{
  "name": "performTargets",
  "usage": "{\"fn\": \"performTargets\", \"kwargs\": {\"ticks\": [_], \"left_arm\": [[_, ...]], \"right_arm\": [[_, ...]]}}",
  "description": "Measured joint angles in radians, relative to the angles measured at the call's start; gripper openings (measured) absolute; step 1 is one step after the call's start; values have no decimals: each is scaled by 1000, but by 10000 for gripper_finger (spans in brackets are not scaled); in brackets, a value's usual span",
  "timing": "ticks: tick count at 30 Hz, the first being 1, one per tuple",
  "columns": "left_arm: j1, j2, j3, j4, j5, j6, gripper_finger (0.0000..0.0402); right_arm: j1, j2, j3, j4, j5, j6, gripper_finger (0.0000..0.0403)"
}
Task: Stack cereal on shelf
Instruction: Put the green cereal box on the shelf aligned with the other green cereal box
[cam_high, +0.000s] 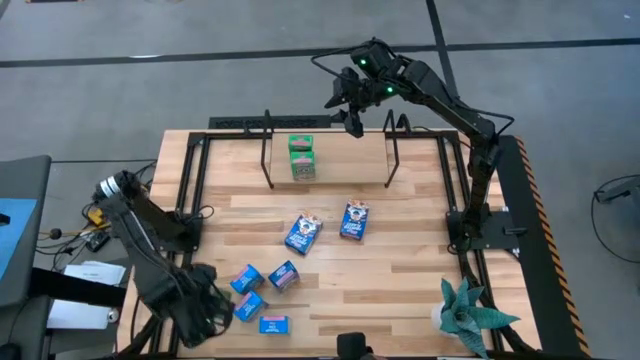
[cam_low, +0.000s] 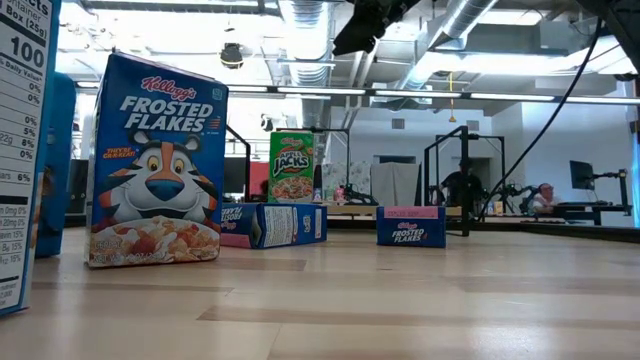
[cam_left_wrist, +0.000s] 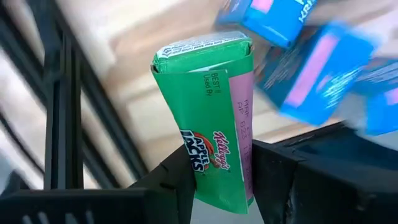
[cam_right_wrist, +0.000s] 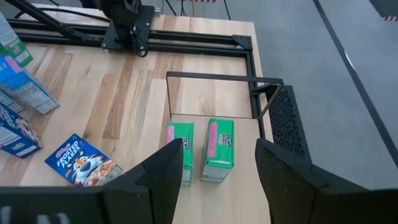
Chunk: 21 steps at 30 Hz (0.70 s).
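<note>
While the left gripper (cam_left_wrist: 221, 183) squeezed its two dark fingers on a green box (cam_left_wrist: 208, 118), the box stood out from the jaws with its long axis pointing away from the wrist, one narrow end between the pads. It was thin cardboard, glossy, with sharp folded edges and a pink stripe on the side. Around it, near the table's front left corner, lay the light blue boxes (cam_high: 262, 294), and two dark blue boxes (cam_high: 303, 232) lay flat in the middle.

The shelf (cam_high: 330, 160), a pale wooden board between thin black wire uprights, was at the far edge, well apart from this arm. Two green boxes (cam_right_wrist: 217, 149) lay there side by side, touching or nearly. The right gripper (cam_right_wrist: 217, 171) hovered well above and to the right of them with open jaws, holding nothing. I judged the right arm much nearer, so the left must carry its box across the whole table.
</note>
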Motion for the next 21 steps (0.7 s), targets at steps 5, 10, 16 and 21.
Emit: {"fn": "performTargets", "kwargs": {"ticks": [5,10,16,21], "left_arm": [[42,-112,0,-27,-127,139,110],[83,-205,0,-36,-79,263,110],[162,-292,0,-52,-291,440,110],[288,-330,1,-52,-427,685,110]], "right_arm": [[0,0,0,10,0,-2,225],[0,0,0,12,-1,-14,225],[8,0,0,13,-50,75,225],[47,0,0,43,-90,88,225]]}}
